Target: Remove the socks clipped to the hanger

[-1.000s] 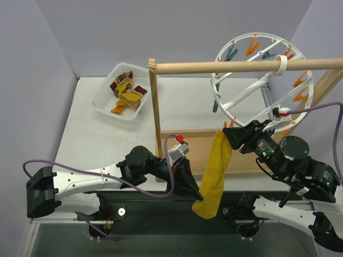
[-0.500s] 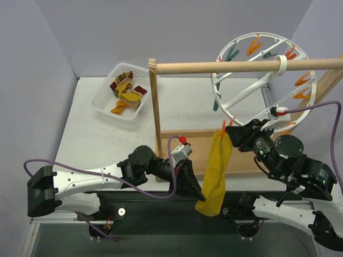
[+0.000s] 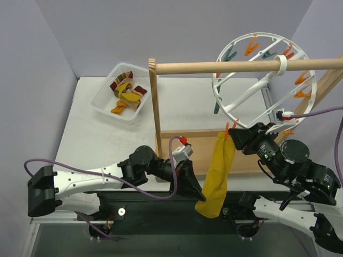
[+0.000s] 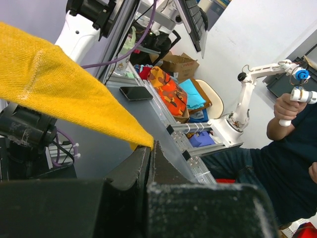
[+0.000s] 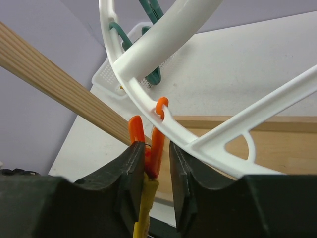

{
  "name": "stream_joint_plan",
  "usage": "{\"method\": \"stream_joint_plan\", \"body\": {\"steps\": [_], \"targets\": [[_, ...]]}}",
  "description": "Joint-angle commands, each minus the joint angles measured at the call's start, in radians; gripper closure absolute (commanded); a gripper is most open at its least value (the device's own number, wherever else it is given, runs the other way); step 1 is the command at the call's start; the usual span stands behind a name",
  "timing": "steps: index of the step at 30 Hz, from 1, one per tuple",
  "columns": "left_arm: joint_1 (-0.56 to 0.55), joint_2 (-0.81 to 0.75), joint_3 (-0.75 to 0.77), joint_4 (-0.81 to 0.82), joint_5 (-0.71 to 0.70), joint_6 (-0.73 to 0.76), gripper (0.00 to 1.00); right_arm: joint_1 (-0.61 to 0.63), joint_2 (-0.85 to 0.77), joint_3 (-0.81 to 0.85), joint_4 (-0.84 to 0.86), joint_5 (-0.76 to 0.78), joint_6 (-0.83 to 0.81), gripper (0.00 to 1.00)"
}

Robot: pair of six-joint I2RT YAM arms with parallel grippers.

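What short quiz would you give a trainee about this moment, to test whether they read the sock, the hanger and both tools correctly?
1. True or false: the mustard-yellow fabric sock hangs from a small orange plastic clip on the white plastic ring-shaped hanger.
2. Which part of the sock does the left tool pinch? A: its lower end. B: its top, at the clip. C: no part.
3. Fill in: the fingers of the right tool stand on either side of the ____.

Key: 1 true; 2 A; 3 orange clip.
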Motion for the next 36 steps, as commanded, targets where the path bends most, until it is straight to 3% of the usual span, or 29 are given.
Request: {"method": "stream_joint_plan", "body": {"steps": [1, 12, 15, 18, 22, 30, 35, 36], "targets": [[-0.006, -0.018, 0.029, -0.013, -0.006, 0.026, 1.00, -0.001, -0.010, -0.008, 0.034, -0.018, -0.001, 0.67], [-0.013, 0.014, 0.056, -0.044, -0.006, 0.037, 1.00, -0.001, -0.010, 0.001, 0.023, -0.067, 0.002, 0.43], [-0.024, 0.008, 0.063, -0.091, -0.021, 0.069, 1.00, -0.003, 0.022, 0.020, -0.006, -0.032, 0.002, 0.42], [-0.024, 0.006, 0.065, -0.102, -0.026, 0.075, 1.00, -0.003, 0.050, 0.041, -0.027, 0.009, 0.009, 0.44], [-0.027, 0.006, 0.065, -0.102, -0.026, 0.075, 1.00, -0.001, 0.067, 0.060, -0.056, 0.082, 0.019, 0.56], [-0.027, 0.020, 0.065, -0.096, -0.024, 0.072, 1.00, -0.001, 0.103, 0.095, -0.058, 0.103, -0.004, 0.51], [-0.027, 0.020, 0.057, -0.098, -0.024, 0.071, 1.00, -0.003, 0.096, 0.087, -0.055, 0.122, 0.002, 0.58], [-0.027, 0.017, 0.056, -0.098, -0.026, 0.071, 1.00, -0.003, 0.090, 0.081, -0.053, 0.123, 0.006, 0.63]]}}
